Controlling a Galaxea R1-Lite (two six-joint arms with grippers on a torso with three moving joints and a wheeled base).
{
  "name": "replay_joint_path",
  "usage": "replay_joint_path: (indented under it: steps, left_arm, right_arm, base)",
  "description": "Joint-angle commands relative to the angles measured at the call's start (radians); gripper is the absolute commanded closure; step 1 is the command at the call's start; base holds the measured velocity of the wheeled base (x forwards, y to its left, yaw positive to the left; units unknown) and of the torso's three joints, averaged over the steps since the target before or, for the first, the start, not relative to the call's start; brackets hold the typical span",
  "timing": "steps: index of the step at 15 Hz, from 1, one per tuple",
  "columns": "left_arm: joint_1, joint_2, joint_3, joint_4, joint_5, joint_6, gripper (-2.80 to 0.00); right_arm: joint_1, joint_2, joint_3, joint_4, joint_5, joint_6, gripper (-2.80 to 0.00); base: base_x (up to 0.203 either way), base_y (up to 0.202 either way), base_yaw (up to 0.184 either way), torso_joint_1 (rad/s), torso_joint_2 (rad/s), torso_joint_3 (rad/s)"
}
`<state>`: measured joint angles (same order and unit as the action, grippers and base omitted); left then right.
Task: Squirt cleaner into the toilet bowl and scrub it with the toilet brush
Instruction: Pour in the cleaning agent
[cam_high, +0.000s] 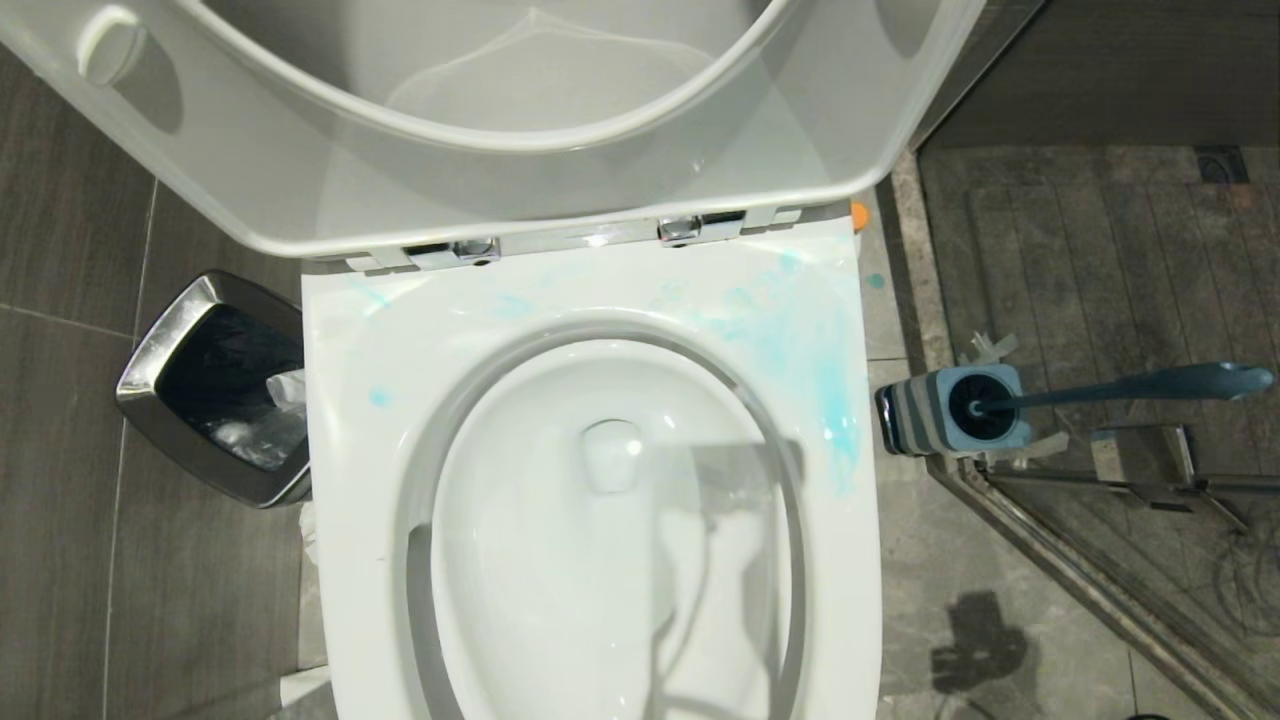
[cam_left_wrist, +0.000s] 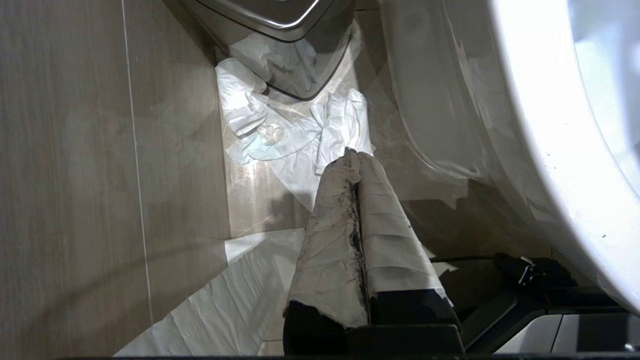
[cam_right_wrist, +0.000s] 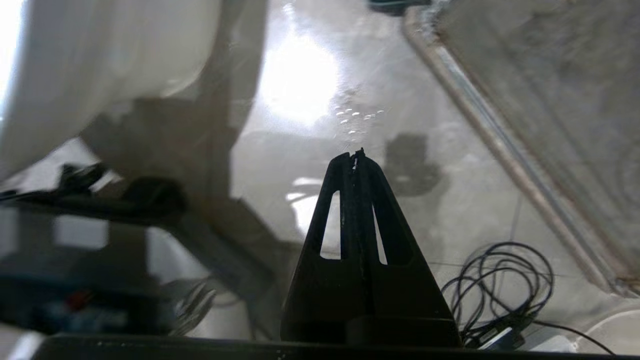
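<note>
Glossy white ceramic oval toilet bowl (cam_high: 560, 560) centre of the head view, white seat and lid (cam_high: 560, 190) raised behind it, blue smears on the rim to the bowl's right. Slim blue-grey toilet brush (cam_high: 1120, 385) right of the bowl, black head sunk in its square striped holder (cam_high: 935, 410), handle leaning away from the bowl. Orange cap of the white cleaner bottle (cam_high: 858, 213) just visible behind the bowl's right rear corner. Square silver-rimmed waste bin (cam_high: 215, 385) left of the bowl. Left end effector (cam_left_wrist: 356, 157), fingers wrapped in white tape, pressed together, holding nothing, low beside the bowl's outer wall above crumpled white paper (cam_left_wrist: 280, 130). Right end effector (cam_right_wrist: 354, 156) likewise closed and empty, above floor right of the bowl, near a coiled black cable (cam_right_wrist: 505, 285).
</note>
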<state>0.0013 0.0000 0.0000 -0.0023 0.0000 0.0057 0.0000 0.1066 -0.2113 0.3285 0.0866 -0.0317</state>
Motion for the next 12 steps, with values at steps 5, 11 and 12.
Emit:
replay_joint_path:
  steps: [5, 11, 12]
  left_arm:
    - [0.0, 0.0, 0.0, -0.001, 0.0, 0.002, 0.0]
    - [0.0, 0.0, 0.0, -0.001, 0.0, 0.0, 0.0]
    - [0.0, 0.0, 0.0, -0.001, 0.0, 0.0, 0.0]
  right_arm:
    - [0.005, 0.731, -0.162, -0.284, 0.089, -0.093, 0.0]
    - [0.282, 1.323, -0.194, -0.956, -0.156, -0.111, 0.0]
    - [0.333, 1.408, -0.197, -1.087, -0.21, -0.092, 0.0]
  base:
    - [0.0, 0.0, 0.0, 0.0, 0.0, 0.0]
    - [0.0, 0.0, 0.0, 0.0, 0.0, 0.0]
    - [0.0, 0.0, 0.0, 0.0, 0.0, 0.0]
